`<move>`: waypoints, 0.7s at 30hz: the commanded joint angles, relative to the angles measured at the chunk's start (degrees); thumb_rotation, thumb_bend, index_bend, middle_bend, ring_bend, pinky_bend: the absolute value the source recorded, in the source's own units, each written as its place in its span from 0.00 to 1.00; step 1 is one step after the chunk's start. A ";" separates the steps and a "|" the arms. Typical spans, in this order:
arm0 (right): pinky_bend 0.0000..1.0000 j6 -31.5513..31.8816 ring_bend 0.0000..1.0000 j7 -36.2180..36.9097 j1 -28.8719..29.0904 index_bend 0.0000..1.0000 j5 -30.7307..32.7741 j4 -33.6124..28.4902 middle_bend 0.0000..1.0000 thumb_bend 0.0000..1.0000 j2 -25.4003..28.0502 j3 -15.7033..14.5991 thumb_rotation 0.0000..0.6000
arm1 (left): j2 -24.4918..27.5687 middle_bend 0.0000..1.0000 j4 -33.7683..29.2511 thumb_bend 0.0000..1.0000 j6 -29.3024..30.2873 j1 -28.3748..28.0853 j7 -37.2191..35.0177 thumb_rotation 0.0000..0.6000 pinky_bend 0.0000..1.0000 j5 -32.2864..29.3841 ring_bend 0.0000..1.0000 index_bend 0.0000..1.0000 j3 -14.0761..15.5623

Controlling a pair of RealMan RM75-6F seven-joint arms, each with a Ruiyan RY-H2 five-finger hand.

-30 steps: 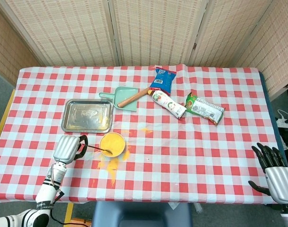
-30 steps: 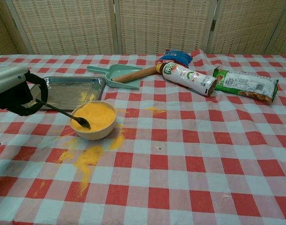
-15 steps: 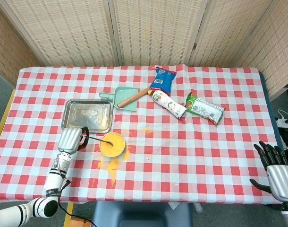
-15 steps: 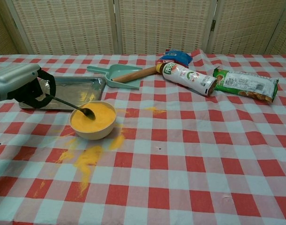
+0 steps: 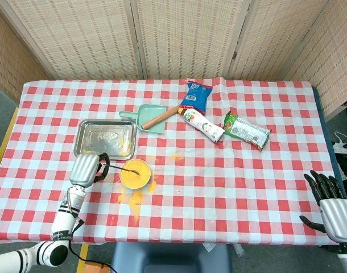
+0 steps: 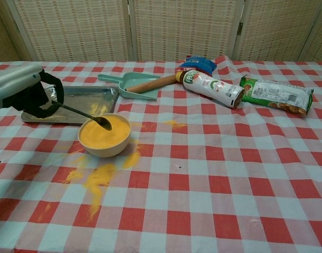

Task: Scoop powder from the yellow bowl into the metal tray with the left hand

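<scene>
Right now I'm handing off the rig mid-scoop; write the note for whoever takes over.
Left hand grips the spoon, its tip over the powder in the yellow bowl.
Right hand is open at the table's near right edge, holding nothing.
The metal tray sits just behind the bowl with a little yellow powder in it.
Spilled powder lies in front of the bowl.
Left: lift a scoop and tip it into the tray.

Powder-filled yellow bowl sits just beside metal tray.
</scene>
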 commanded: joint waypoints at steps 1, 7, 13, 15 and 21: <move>0.00 0.29 0.00 0.24 -0.13 0.00 -0.17 -0.04 0.00 0.04 0.10 -0.04 1.00 | 0.76 1.00 -1.20 0.67 -0.73 0.62 -0.08 1.00 1.00 -0.14 1.00 0.90 1.05; 0.00 0.22 0.00 0.29 -0.13 0.00 -0.45 -0.01 0.00 0.04 0.16 -0.23 1.00 | 0.51 1.00 -0.99 0.66 -1.92 0.78 0.44 1.00 1.00 -0.48 1.00 0.90 2.16; 0.00 0.32 0.00 0.26 -0.17 0.00 -0.46 -0.03 0.00 0.04 0.16 -0.21 1.00 | -0.42 1.00 0.57 0.67 -3.04 0.17 0.51 1.00 1.00 -1.63 1.00 0.90 1.62; 0.00 0.44 0.00 0.24 -0.21 0.00 -0.27 -0.02 0.00 0.04 0.16 -0.09 1.00 | -1.52 1.00 2.82 0.67 -3.69 -0.51 0.60 1.00 1.00 -2.55 1.00 0.90 0.83; 0.00 -0.06 0.00 0.15 0.01 0.00 0.66 0.03 0.00 0.04 0.07 0.31 1.00 | -3.96 1.00 8.00 0.67 -5.18 -2.04 -0.94 1.00 1.00 -3.80 1.00 0.90 -1.03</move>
